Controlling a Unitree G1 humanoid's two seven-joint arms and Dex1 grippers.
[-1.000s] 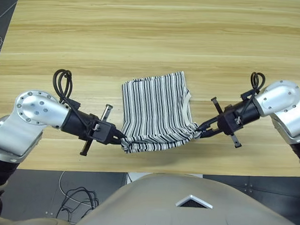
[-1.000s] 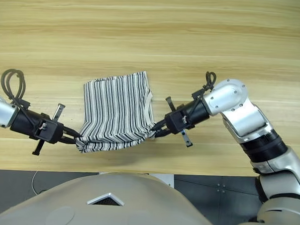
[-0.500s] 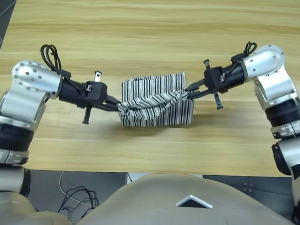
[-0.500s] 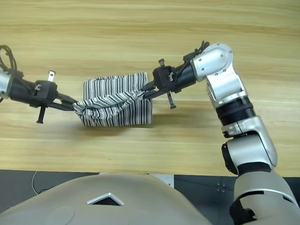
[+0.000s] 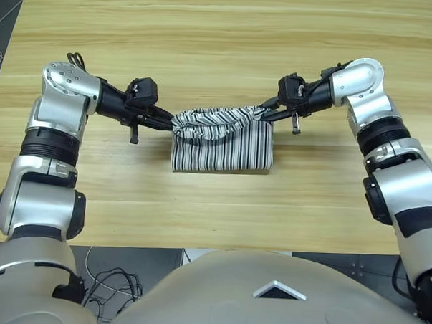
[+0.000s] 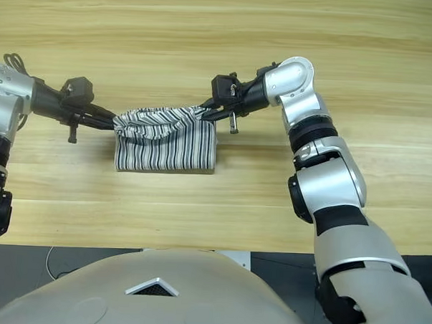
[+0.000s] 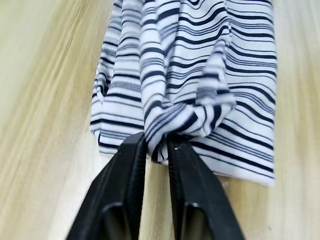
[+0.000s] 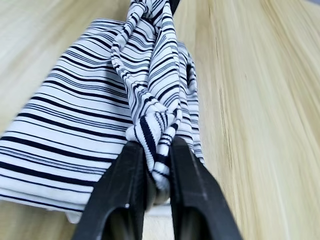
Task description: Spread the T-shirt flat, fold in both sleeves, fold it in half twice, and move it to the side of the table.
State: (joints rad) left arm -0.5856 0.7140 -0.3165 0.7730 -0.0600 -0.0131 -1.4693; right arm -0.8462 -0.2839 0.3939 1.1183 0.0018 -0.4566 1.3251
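Note:
The black-and-white striped T-shirt (image 5: 222, 144) lies folded into a small rectangle near the middle of the wooden table (image 5: 221, 40). Its upper layer is doubled over, with a bunched edge along the far side. My left gripper (image 5: 169, 125) is shut on the far left corner of the T-shirt (image 7: 190, 85). My right gripper (image 5: 265, 111) is shut on the far right corner of the T-shirt (image 8: 100, 115). Both pinch points sit just above the cloth's far edge, with the striped edge sagging between them.
Bare wood stretches beyond the shirt and to both sides. The table's near edge (image 5: 198, 246) runs close in front of the fold, and its left edge (image 5: 14, 31) meets a dark floor with cables.
Both grippers have carried the shirt's near edge up and over toward the far edge, halving the cloth. The arms swung away from me with it.

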